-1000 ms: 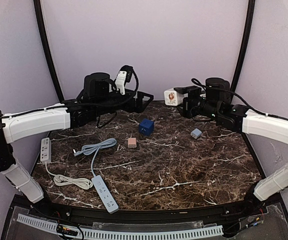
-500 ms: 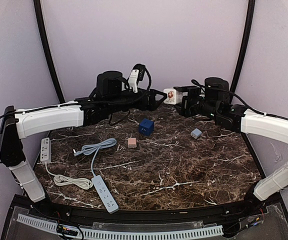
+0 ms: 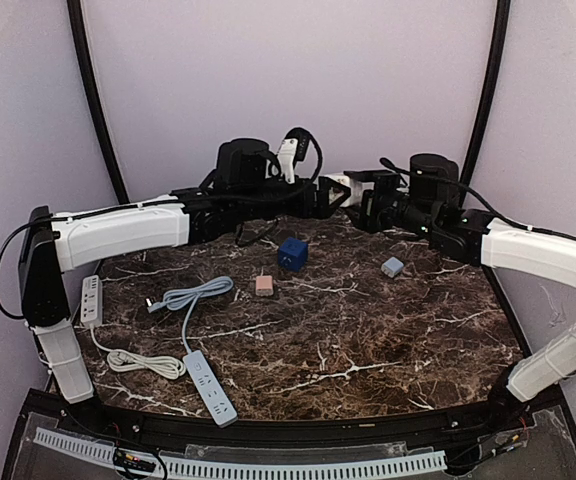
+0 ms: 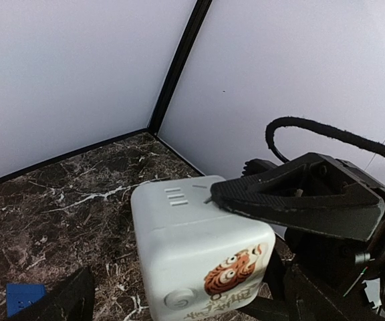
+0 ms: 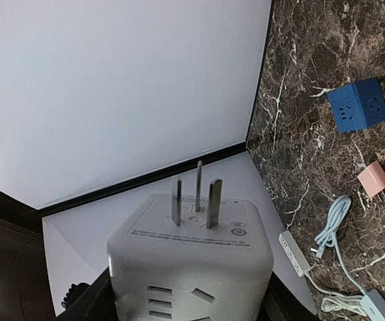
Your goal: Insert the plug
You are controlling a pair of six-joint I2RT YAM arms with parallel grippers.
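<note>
A white cube plug adapter point(image 3: 345, 183) with a tiger sticker is held off the table at the back. My right gripper point(image 3: 360, 192) is shut on it. In the right wrist view the cube point(image 5: 191, 247) sits between my right gripper's point(image 5: 189, 297) fingers, its three prongs pointing up. My left gripper point(image 3: 330, 198) is open and right next to the cube. In the left wrist view the cube point(image 4: 196, 251) lies between my left gripper's point(image 4: 186, 297) spread fingers, with a right finger point(image 4: 293, 197) on top of it. I cannot tell whether the left fingers touch it.
On the marble table lie a blue cube socket point(image 3: 292, 251), a pink plug point(image 3: 264, 285) and a small grey adapter point(image 3: 393, 266). A white power strip point(image 3: 91, 298) and a blue-grey power strip point(image 3: 211, 386) with coiled cables lie at the left front.
My left arm has swung right across the back of the table until its gripper reached the white cube. The right arm and cube have barely moved.
</note>
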